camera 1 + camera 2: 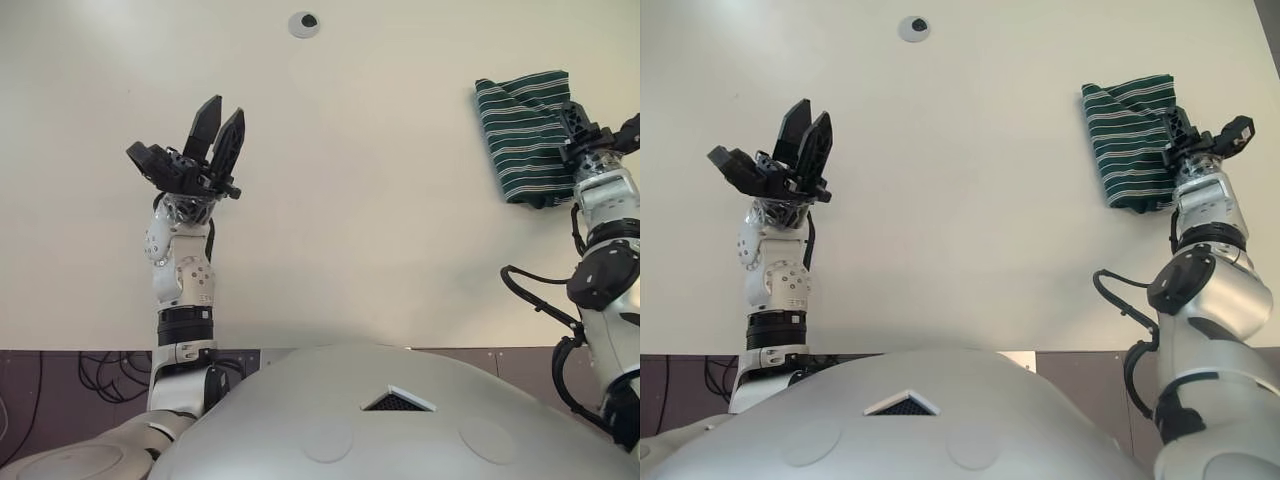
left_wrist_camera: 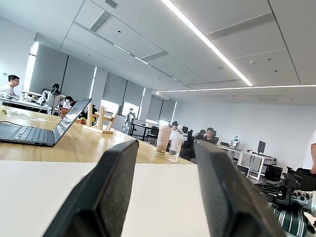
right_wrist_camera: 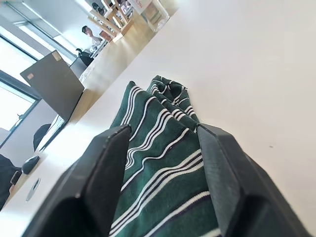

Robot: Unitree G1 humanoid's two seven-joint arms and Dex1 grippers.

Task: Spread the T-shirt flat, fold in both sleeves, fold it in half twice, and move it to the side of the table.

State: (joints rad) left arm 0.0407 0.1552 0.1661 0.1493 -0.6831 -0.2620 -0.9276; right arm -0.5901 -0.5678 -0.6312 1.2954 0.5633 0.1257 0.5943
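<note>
The T-shirt (image 1: 520,135) is dark green with thin white stripes and lies folded into a small bundle at the far right of the white table (image 1: 380,200). My right gripper (image 1: 603,125) is at the bundle's right edge, open, with one finger on each side of the cloth. In the right wrist view the striped T-shirt (image 3: 158,148) shows in the gap between the fingers (image 3: 106,168). My left gripper (image 1: 220,125) is over the left part of the table, well away from the shirt, open and holding nothing. The left wrist view shows its fingers (image 2: 106,192) spread over bare tabletop.
A small round grey disc (image 1: 304,24) is set into the table at the far edge. The table's right edge (image 1: 1268,40) runs close beside the shirt. Cables (image 1: 100,375) hang below the near edge at left. A laptop (image 2: 44,131) and cups (image 2: 168,143) stand on another table beyond.
</note>
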